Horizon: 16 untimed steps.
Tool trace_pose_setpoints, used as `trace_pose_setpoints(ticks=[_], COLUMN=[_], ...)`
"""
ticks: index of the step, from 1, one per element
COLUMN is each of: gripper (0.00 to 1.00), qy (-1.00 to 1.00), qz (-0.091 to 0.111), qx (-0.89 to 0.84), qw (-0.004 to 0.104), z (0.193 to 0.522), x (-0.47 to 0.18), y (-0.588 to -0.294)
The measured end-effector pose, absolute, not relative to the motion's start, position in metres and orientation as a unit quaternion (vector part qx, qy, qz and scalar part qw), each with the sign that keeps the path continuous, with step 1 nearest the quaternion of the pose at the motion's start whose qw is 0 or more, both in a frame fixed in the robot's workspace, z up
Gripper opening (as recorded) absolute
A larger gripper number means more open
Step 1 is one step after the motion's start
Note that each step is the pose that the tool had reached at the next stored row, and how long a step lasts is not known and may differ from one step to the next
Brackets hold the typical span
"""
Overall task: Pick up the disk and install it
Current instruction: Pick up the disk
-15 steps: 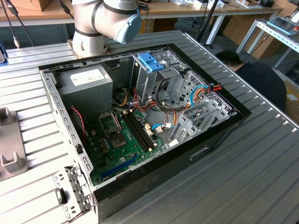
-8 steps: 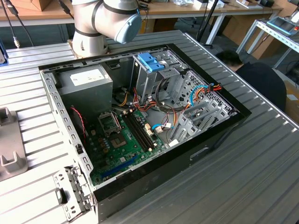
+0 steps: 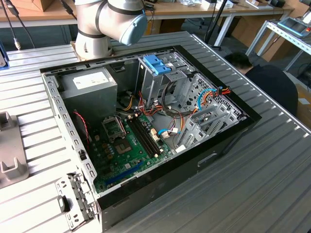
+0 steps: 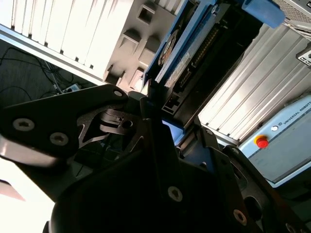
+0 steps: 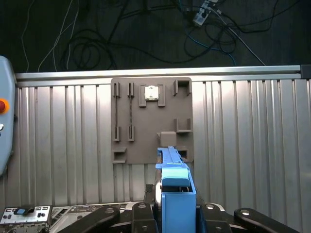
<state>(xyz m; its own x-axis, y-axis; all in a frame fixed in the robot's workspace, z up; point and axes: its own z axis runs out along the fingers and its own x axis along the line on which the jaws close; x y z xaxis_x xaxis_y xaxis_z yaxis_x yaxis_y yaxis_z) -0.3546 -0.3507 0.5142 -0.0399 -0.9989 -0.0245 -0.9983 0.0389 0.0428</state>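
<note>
**Disk in the gripper, over the grey holder plate**

In both wrist views the gripper [image 5: 176,212] is closed on the disk [image 5: 177,191], its fingers pressing the two broad faces of the light blue carrier. The first wrist view looks along the disk's thin edge. Beyond it lies a grey holder plate [image 5: 151,119] with empty slots, flat on the ribbed table [image 5: 252,126]. The disk appears to hang clear of that plate, though an edge-on look does not settle whether its far end touches. In the second wrist view the disk's [image 4: 179,54] labelled face and connector side show, running straight out from the fingers [image 4: 151,114].

The exterior view shows the open computer case [image 3: 54,97] on the table, with the metal drive cage [image 3: 167,82] at its far side (the blue latch [image 3: 158,64] on top is fixed to it).

Doing this step well probably comes down to the grip. Hold the carrier square between the fingers, so it neither tilts nor slips, and keep its long edges parallel to the cage rails. Loose cables [image 3: 170,114] lie near the cage and could snag a skewed corner.
</note>
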Motion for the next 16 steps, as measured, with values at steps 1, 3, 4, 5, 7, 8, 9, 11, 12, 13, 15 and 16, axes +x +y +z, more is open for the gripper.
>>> trace_pose_setpoints(ticks=[1, 3, 4, 5, 7, 8, 9, 11, 12, 13, 15, 16], gripper=[0.37, 0.37, 0.37, 0.37, 0.37, 0.37, 0.37, 0.37, 0.37, 0.37, 0.37, 0.37], qy=[-0.721, -0.721, -0.721, -0.721, -0.721, -0.721, -0.721, -0.721, -0.721, -0.721, -0.721, -0.721], qz=[-0.024, -0.024, -0.024, -0.024, -0.024, -0.024, -0.024, -0.024, -0.024, -0.024, -0.024, -0.024], qx=[0.693, 0.693, 0.693, 0.693, 0.693, 0.693, 0.693, 0.693, 0.693, 0.693, 0.693, 0.693], qw=[0.006, 0.006, 0.006, 0.006, 0.006, 0.006, 0.006, 0.006, 0.006, 0.006, 0.006, 0.006], z=[0.5142, 0.5142, 0.5142, 0.5143, 0.5142, 0.5142, 0.5142, 0.5142, 0.5143, 0.5142, 0.5143, 0.5142], x=[-0.3546, -0.3546, -0.3545, -0.3545, -0.3545, -0.3545, -0.3545, -0.3544, -0.3544, -0.3544, -0.3543, -0.3543], y=[-0.3511, -0.3515, -0.3518, -0.3520, -0.3524, -0.3527, -0.3530, -0.3537, -0.3539, -0.3541, -0.3546, -0.3548])
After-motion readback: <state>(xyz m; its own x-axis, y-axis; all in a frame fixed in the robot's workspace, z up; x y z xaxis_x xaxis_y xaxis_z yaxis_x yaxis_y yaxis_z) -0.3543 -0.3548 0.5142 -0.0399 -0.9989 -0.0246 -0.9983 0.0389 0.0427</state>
